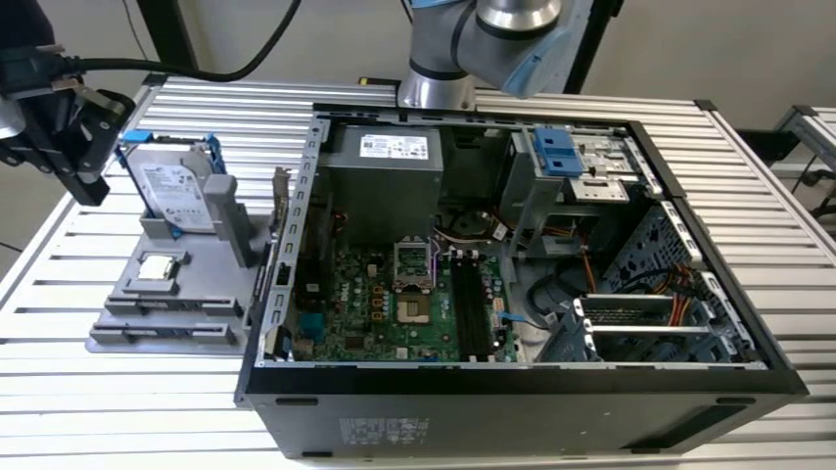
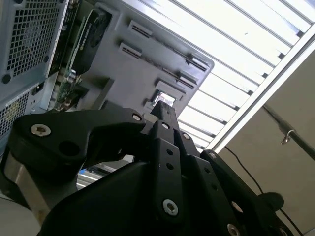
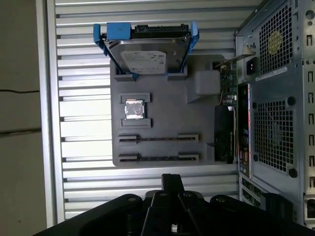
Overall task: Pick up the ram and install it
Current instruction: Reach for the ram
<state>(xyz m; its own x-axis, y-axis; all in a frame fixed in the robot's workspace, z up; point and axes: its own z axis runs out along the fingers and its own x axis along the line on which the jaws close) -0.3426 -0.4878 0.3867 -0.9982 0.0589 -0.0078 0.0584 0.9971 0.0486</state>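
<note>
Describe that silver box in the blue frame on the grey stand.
The hard drive is a flat, silvery metal box with a pale label on its face. A blue plastic frame clips around its edges. It stands on edge in a slot at one end of the grey holder, which lies on the slatted table beside the open computer case. Nothing else touches it.

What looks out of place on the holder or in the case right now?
Nothing stands out. The hard drive sits squarely in its blue frame on the grey holder, the processor chip lies flat in its pocket, and the open case looks intact. The gripper hangs near the hard drive.
</note>
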